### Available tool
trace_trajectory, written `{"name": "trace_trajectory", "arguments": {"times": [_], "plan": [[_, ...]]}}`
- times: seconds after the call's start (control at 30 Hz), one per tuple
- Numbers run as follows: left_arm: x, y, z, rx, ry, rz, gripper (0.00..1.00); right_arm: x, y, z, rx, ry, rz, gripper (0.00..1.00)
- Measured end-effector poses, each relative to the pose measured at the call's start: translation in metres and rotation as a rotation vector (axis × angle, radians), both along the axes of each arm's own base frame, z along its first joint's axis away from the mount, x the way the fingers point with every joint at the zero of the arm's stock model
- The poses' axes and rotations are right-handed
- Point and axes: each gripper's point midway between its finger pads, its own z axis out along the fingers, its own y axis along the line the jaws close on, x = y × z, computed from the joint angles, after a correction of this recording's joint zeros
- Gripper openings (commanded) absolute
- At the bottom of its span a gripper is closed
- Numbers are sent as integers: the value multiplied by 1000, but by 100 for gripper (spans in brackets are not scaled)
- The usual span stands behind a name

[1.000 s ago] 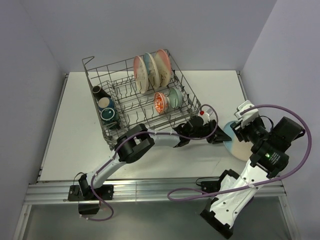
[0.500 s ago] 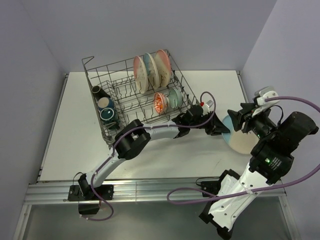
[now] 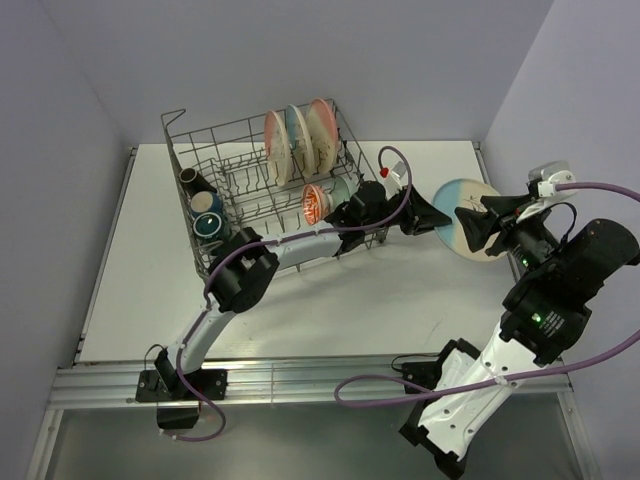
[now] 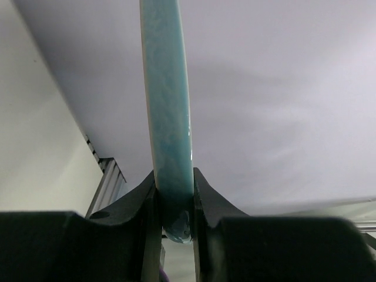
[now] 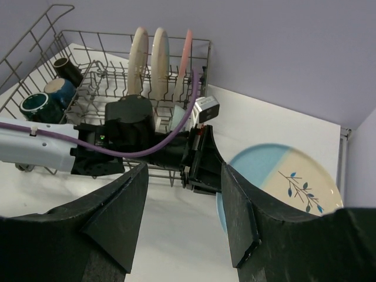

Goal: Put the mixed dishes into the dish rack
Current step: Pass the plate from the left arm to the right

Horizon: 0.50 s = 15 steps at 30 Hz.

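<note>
My left gripper [image 3: 432, 216] is shut on the left rim of a light blue and cream plate [image 3: 470, 200] with a twig motif, held face up just right of the dish rack [image 3: 200, 125]. In the left wrist view the blue rim [image 4: 167, 117] is pinched between the fingers [image 4: 207, 197]. My right gripper [image 5: 183, 217] hangs open above the plate [image 5: 282, 176], touching nothing. The rack holds three upright plates [image 3: 298, 138], an orange-red bowl [image 3: 316, 203], a pale green bowl [image 3: 345, 188] and three mugs [image 3: 205, 205].
The grey wire rack [image 5: 76, 35] stands at the back left of the white table [image 3: 400, 300]. The left arm [image 3: 290, 252] runs along the rack's front side. A purple cable [image 5: 176, 126] loops over the left wrist. Walls close the table at the back and right.
The left arm has carried the plate from the front right of the table up and back, to beside the rack. The right gripper has drawn back and up, still above the plate.
</note>
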Motion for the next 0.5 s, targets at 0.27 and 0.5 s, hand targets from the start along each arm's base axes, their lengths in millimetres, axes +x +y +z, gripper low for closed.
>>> {"name": "trace_trajectory", "arguments": {"times": [0.27,0.5], "plan": [[-8,2,5,-22,-2,-38,0,4,-8,-15,15,47,-26,60],[-11,2,8,-25,-8,-55,0,11,-16,-27,91,113,-39,60]]}}
